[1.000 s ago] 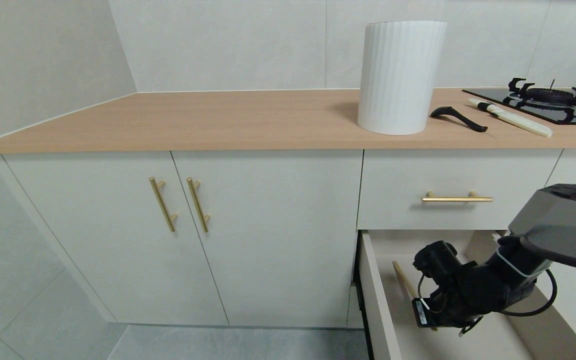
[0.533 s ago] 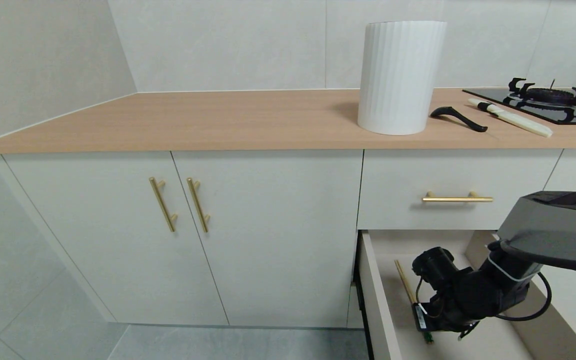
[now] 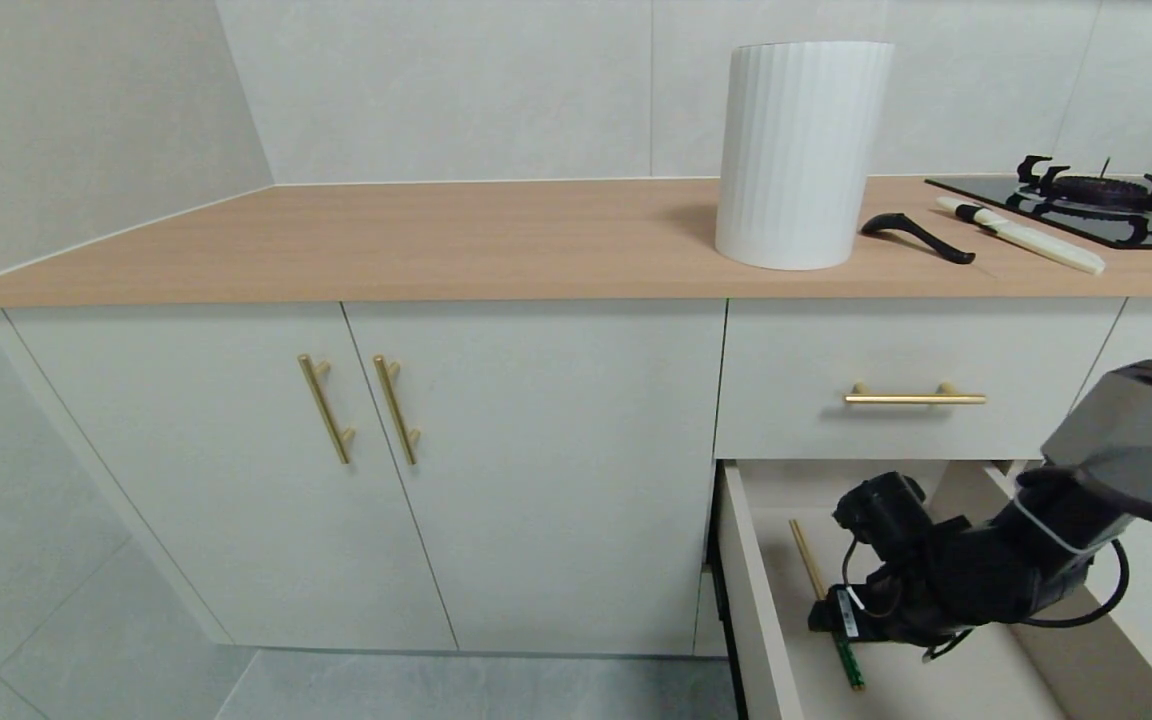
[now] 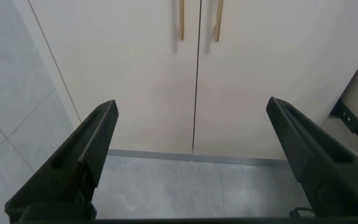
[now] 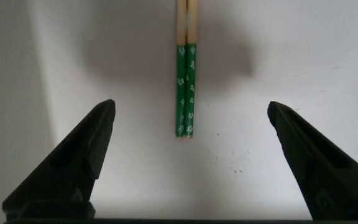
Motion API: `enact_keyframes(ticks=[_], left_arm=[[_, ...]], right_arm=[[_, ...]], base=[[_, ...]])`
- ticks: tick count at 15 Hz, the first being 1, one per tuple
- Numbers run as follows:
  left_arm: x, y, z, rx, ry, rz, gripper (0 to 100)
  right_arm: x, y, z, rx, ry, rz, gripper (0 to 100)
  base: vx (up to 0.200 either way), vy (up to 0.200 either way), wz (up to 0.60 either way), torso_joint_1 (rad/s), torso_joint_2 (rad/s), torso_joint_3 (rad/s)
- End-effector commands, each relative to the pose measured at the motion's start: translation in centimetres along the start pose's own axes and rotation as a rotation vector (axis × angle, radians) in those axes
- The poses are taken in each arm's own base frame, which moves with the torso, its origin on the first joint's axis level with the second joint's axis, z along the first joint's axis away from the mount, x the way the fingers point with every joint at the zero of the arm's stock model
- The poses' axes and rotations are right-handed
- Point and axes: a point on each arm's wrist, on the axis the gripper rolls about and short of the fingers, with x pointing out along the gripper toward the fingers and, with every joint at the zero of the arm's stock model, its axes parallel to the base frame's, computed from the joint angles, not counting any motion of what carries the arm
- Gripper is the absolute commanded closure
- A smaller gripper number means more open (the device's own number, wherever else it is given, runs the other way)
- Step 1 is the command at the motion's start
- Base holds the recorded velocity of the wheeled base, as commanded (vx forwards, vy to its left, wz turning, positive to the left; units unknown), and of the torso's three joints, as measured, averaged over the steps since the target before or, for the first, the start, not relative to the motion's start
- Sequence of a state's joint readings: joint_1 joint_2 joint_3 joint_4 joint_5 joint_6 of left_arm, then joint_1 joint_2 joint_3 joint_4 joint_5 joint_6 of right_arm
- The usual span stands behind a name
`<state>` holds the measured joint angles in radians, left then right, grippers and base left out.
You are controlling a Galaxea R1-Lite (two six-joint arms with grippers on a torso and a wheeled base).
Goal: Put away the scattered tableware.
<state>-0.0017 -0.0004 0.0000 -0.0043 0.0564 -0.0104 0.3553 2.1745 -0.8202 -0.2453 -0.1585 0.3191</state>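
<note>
Two chopsticks [image 5: 186,68] lie side by side, touching, on the floor of the open drawer [image 3: 748,590], their green-patterned ends toward the drawer's front. The right hand [image 5: 190,158] hangs over them with its fingers spread wide, gripping nothing. The left hand [image 4: 191,162] is spread too and empty, facing the cabinet doors [image 4: 197,74]. On the tabletop [image 3: 386,240], a black utensil [image 3: 918,237] and a white knife [image 3: 1021,236] lie beside a white ribbed container [image 3: 796,155].
</note>
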Motion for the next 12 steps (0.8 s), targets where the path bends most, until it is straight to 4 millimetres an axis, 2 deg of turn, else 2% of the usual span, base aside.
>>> enact_keyframes(ticks=[1, 3, 4, 5, 8, 12], left_arm=[[0.0, 0.0, 0.0, 0.0, 0.0, 0.001, 0], [0.0, 0.0, 0.0, 0.0, 0.0, 0.001, 0], [0.0, 0.0, 0.0, 0.0, 0.0, 0.001, 0], [0.0, 0.0, 0.0, 0.0, 0.0, 0.001, 0], [0.0, 0.0, 0.0, 0.0, 0.0, 0.001, 0], [0.0, 0.0, 0.0, 0.0, 0.0, 0.001, 0]], right_arm=[[-8.1, -1.7, 2.6, 0.06, -0.231, 0.057, 0], [-12.6, -3.9, 3.4, 0.052, -0.371, 0.051, 0], [-13.6, -4.5, 3.5, 0.056, -0.4, 0.044, 0], [-15.6, -5.6, 3.7, 0.064, -0.466, 0.032, 0], [-18.1, -7.0, 3.7, 0.054, -0.55, 0.013, 0], [-19.2, -7.1, 3.0, 0.01, -0.576, 0.007, 0]], base=[[0.0, 0.0, 0.0, 0.0, 0.0, 0.0], [0.0, 0.0, 0.0, 0.0, 0.0, 0.0], [0.0, 0.0, 0.0, 0.0, 0.0, 0.0], [0.0, 0.0, 0.0, 0.0, 0.0, 0.0], [0.0, 0.0, 0.0, 0.0, 0.0, 0.0], [0.0, 0.0, 0.0, 0.0, 0.0, 0.0]])
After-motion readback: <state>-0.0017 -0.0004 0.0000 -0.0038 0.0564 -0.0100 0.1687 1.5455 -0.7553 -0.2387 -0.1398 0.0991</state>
